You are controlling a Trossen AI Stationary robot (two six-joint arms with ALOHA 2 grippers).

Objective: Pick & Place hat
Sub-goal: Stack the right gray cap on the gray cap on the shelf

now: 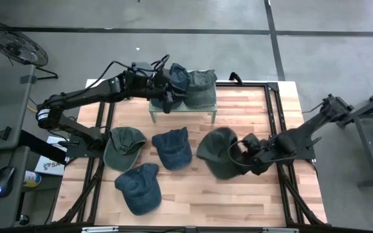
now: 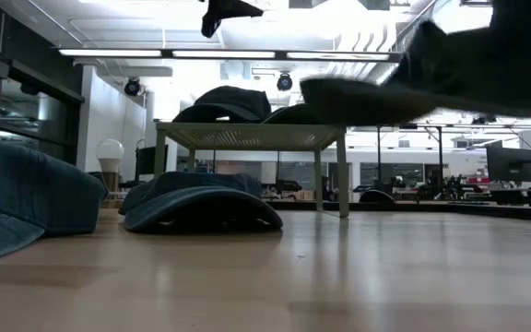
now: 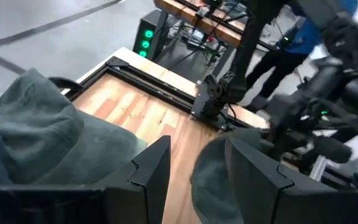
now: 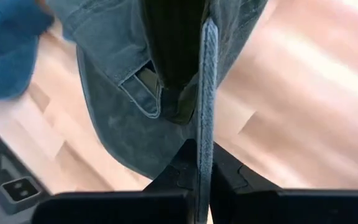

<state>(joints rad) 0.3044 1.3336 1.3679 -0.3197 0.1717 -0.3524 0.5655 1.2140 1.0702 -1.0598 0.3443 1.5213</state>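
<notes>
My right gripper (image 1: 243,157) is shut on a grey-green cap (image 1: 215,153) at the table's right middle; the low view shows this cap (image 2: 413,88) in the air. My left gripper (image 1: 167,98) hovers open over the near edge of a small stand (image 1: 181,111), touching nothing. On the stand sit a dark blue cap (image 1: 177,76) and a grey-green cap (image 1: 202,88). A green cap (image 1: 123,146) and two blue caps (image 1: 172,147) (image 1: 139,188) lie on the table. My right gripper pinches the cap's bottom rim (image 4: 206,106) between its two fingers, beside the back strap opening (image 4: 143,94). The rim runs edge-on along the fingers. The cap is lifted clear of the table, with its crown extending away from the fingers toward the table's left.
The stand's legs (image 2: 341,175) rest on the far middle of the wooden table (image 1: 238,207). Black frame rails (image 1: 274,97) border the tabletop. Bare wood shows at the near right. A person in blue (image 3: 303,31) stands beyond the table.
</notes>
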